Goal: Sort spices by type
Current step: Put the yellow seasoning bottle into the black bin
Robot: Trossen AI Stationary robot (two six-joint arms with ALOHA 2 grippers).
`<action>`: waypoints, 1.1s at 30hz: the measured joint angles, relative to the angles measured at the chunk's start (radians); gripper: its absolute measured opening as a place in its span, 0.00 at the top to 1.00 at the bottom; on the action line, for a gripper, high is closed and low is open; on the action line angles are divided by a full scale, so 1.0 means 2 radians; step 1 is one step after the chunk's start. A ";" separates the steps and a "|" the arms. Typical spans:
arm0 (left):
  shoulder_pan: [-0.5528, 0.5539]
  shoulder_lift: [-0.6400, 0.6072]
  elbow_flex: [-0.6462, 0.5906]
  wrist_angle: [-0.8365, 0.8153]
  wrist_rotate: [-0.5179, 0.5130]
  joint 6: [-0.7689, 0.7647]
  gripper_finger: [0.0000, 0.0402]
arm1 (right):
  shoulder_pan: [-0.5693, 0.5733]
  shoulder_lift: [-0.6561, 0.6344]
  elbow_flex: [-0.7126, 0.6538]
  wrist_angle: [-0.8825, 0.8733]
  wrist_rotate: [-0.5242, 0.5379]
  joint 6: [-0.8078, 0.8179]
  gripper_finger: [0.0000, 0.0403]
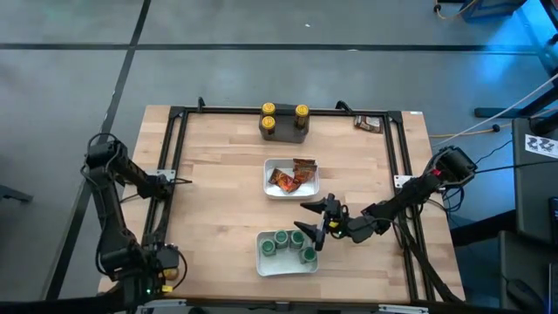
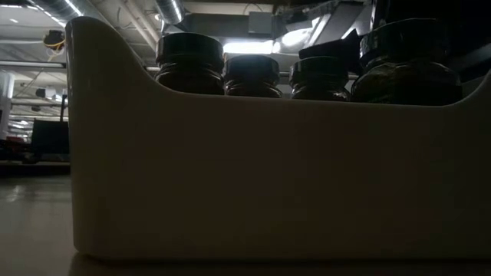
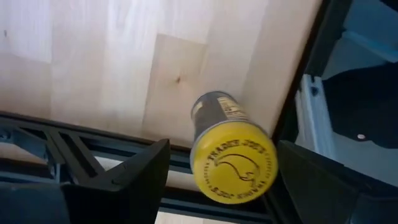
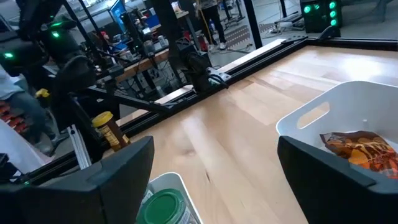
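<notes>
High view, four green-lidded jars (image 1: 288, 245), three yellow-lidded jars (image 1: 268, 116), three sachets (image 1: 291, 177), both hands (image 1: 315, 221) wide, empty.

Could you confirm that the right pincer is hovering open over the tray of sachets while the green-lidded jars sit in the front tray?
Not quite: the high view shows the open right pincer between the two trays, not over the tray of sachets. The jars do sit in the front tray.

Both arms are dark, slender, jointed links with rounded black housings at the joints; the right arm (image 1: 410, 199) shows a small red mark near its upper joint. Each claw has broad, flat, matte black fingers (image 4: 118, 171); the left arm (image 1: 113, 205) has a green light at its wrist.
</notes>
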 joint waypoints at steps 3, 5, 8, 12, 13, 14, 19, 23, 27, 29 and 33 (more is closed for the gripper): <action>0.000 0.000 -0.009 0.011 0.000 -0.003 0.30 | 0.000 0.000 0.000 0.000 -0.003 -0.001 0.15; 0.000 0.000 -0.017 0.027 0.002 -0.003 0.30 | 0.000 0.000 0.000 0.000 -0.003 -0.002 0.15; 0.000 0.000 -0.029 0.046 0.004 -0.011 0.30 | 0.000 0.000 0.000 0.000 -0.003 -0.005 0.15; -0.002 0.000 -0.052 0.075 0.024 -0.022 0.30 | 0.000 0.000 0.000 0.000 -0.003 -0.013 0.15; -0.003 0.000 -0.057 0.081 0.024 -0.023 0.30 | 0.000 0.000 0.000 0.000 -0.003 -0.013 0.15; -0.005 0.000 -0.063 0.088 0.025 -0.024 0.30 | 0.000 0.000 0.000 0.000 -0.003 -0.013 0.15; -0.006 0.000 -0.088 0.109 0.027 -0.042 0.30 | 0.000 0.000 0.000 0.000 -0.004 -0.013 0.15; -0.006 0.000 -0.094 0.107 0.028 -0.048 0.32 | -0.001 0.000 0.000 -0.002 -0.004 -0.015 0.15; -0.006 0.000 -0.094 0.107 0.028 -0.044 0.44 | -0.001 0.000 0.000 -0.005 -0.003 -0.015 0.15; -0.006 0.000 -0.094 0.107 0.028 -0.042 0.50 | -0.001 0.000 0.000 -0.007 -0.003 -0.015 0.15; 0.003 -0.001 -0.094 0.107 0.030 -0.018 0.50 | -0.001 0.000 0.000 -0.008 -0.003 -0.015 0.15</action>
